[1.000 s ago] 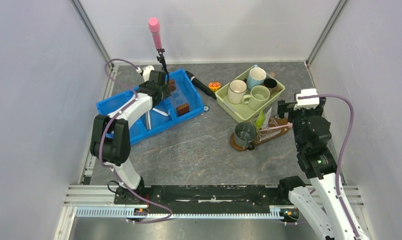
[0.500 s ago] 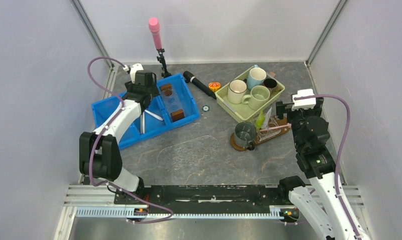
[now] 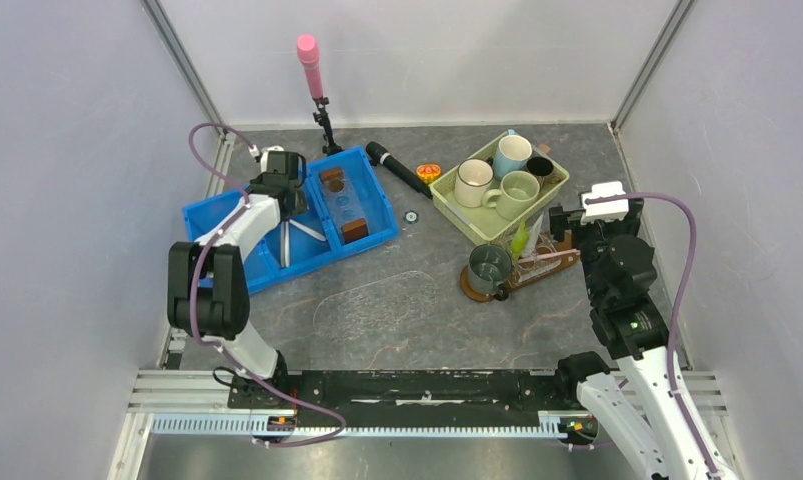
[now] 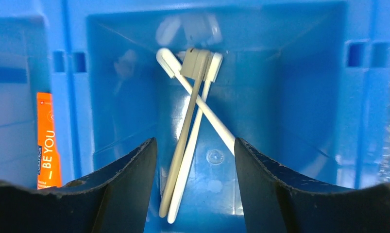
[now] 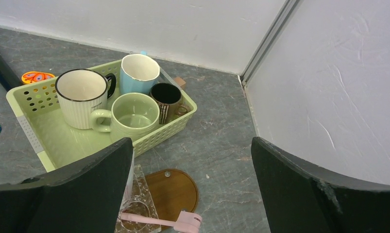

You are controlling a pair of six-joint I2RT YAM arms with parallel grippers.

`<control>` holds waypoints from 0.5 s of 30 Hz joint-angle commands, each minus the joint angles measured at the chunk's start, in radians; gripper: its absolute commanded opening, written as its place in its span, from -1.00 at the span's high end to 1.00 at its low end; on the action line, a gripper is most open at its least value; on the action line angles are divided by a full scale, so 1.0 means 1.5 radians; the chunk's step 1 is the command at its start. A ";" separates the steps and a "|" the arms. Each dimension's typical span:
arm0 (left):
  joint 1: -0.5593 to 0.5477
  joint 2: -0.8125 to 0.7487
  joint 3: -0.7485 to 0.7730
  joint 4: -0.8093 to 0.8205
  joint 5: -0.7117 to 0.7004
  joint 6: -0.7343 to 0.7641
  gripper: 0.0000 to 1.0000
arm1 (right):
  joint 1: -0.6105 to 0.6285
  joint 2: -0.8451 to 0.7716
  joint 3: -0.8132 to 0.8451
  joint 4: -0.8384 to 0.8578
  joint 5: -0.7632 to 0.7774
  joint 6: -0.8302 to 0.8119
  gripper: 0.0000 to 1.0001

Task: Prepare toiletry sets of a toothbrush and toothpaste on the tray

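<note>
1. Your left gripper (image 4: 194,148) hangs over the blue bin (image 4: 304,97), fingers apart, holding nothing.
2. Below it, 3 toothbrushes (image 4: 197,108) lie crossed in 1 compartment. An orange tube (image 4: 47,145) lies in the next compartment.
3. The tray (image 5: 176,189) sits right of centre, just in front of the green basket (image 3: 445,195), which holds 4 mugs (image 5: 134,114).
4. On the tray, a grey mug (image 3: 489,268) stands at the left end, and a pink toothbrush (image 5: 156,221) lies across a clear holder (image 5: 137,211).
5. Your right gripper (image 5: 192,145) hovers above the tray's right end, fingers wide apart, empty.
</note>
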 commanded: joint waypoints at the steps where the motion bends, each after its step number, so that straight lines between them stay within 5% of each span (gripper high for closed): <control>1: 0.008 0.034 0.016 -0.015 0.012 0.047 -0.32 | 0.007 -0.012 -0.006 0.025 0.000 -0.012 -0.96; 15: 0.062 0.065 -0.028 0.018 0.149 0.009 -0.20 | 0.009 -0.012 -0.017 0.024 -0.011 -0.010 -0.96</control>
